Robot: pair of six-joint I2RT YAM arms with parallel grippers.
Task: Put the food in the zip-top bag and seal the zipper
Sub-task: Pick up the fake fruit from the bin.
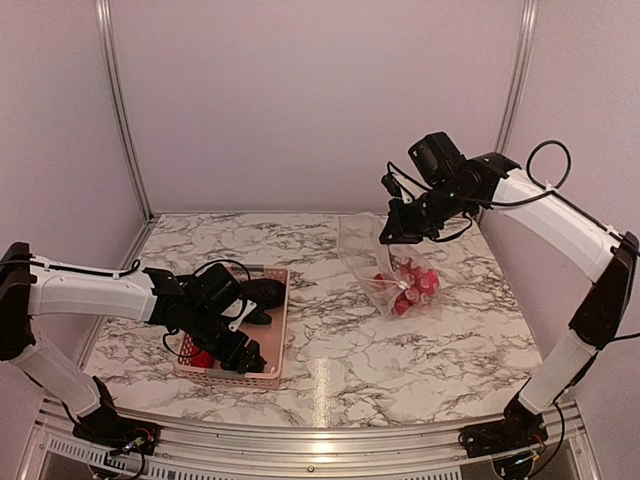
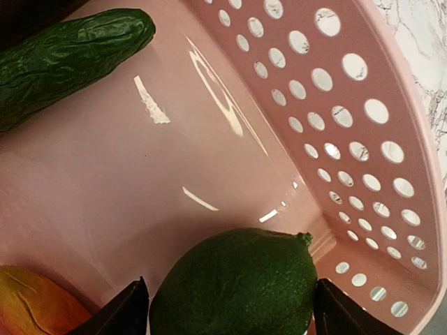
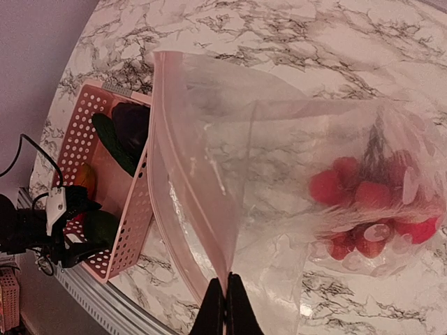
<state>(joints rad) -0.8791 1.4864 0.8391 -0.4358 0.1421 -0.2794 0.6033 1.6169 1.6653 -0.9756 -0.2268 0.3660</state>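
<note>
The left fingers (image 2: pixel 129 310) are spread wide astride a round dark green toy fruit (image 2: pixel 234 286), bottom centre, inside the pink perforated plastic basket (image 2: pixel 363 139); they should be closed across its widest part. The right fingers (image 3: pixel 213 310) are pinched on the mouth edge of the clear crinkly zip-top bag (image 3: pixel 279 160), bottom centre.
</note>
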